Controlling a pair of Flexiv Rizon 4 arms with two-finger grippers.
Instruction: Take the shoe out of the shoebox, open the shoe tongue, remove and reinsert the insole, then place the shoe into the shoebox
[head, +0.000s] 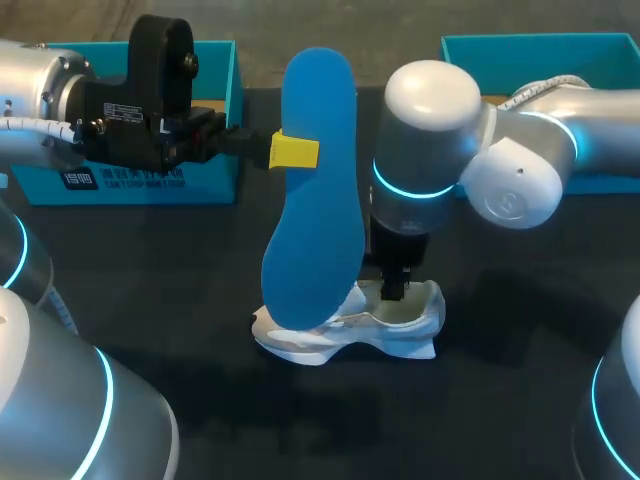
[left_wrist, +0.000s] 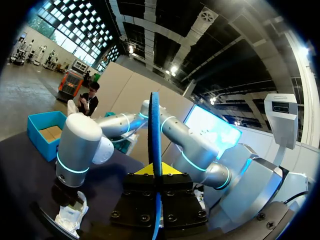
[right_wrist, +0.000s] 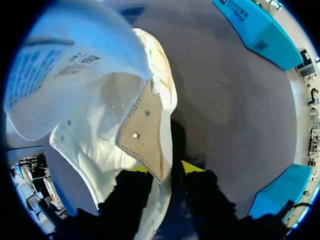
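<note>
**Left wrist view, foreground.** A thin blue foam insole (left_wrist: 154, 125), seen edge-on, stands directly ahead of the lens. My left gripper (left_wrist: 155, 171) is clenched on it from both faces. In the head view the same gripper (head: 293, 150) holds one long edge of the insole (head: 315, 200) above mid-length. The sheet hangs upright in the air, and its lower end overlaps the shoe's front end in that view. Whether the two touch cannot be made out.

**Right wrist view.** The white low-top fabric shoe (right_wrist: 100, 125) has its tongue folded open, and its tan-lined collar wall stands inside my right gripper (right_wrist: 165, 170). The pictures do not show whether that wall is nipped from both sides. Seen from above, this gripper (head: 395, 285) reaches down into the mouth of the shoe (head: 405, 325), which rests on the dark table (head: 150, 290).

**Background.** One teal cardboard box (head: 200, 180) lies behind my left arm and a second teal box (head: 470, 60) behind my right.

**Handling, as judged.** The insole is probably light and limp, and will likely bend away from the grip. A hold nearer one end should steer the other end into the shoe. The shoe is likely light and soft, and liable to slide. The firmer heel collar is the sound place to hold it.
</note>
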